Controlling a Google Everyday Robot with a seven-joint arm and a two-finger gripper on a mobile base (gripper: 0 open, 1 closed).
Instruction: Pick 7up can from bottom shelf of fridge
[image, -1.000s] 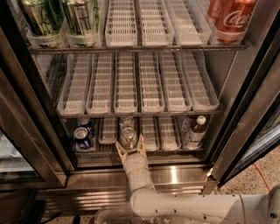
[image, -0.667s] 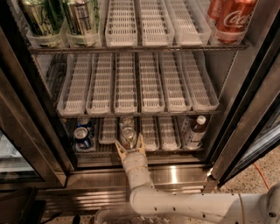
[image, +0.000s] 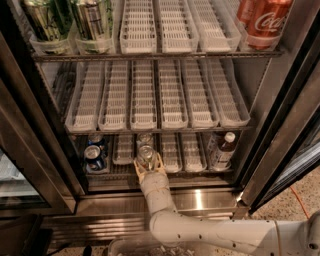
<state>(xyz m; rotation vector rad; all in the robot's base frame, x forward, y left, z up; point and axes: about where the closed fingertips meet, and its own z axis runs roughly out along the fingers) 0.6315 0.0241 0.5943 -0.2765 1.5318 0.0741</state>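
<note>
The fridge (image: 280, 100) stands open in the camera view, its white slotted trays on wire racks. On the bottom shelf (image: 172, 170) the 7up can (image: 146, 152), silver-topped with a pull tab, stands in a middle lane. A second silver can top shows just behind it. My gripper (image: 148, 162) reaches in from below on a white arm. Its two tan fingers stand on either side of the front can, at its lower part.
Two dark blue cans (image: 93, 152) stand at the shelf's left. A white-capped brown bottle (image: 222, 150) stands at its right. The middle shelf holds white trays (image: 145, 100). The top shelf has green cans (image: 90, 17) and red cola cans (image: 265, 17). A steel ledge (image: 200, 197) fronts the fridge.
</note>
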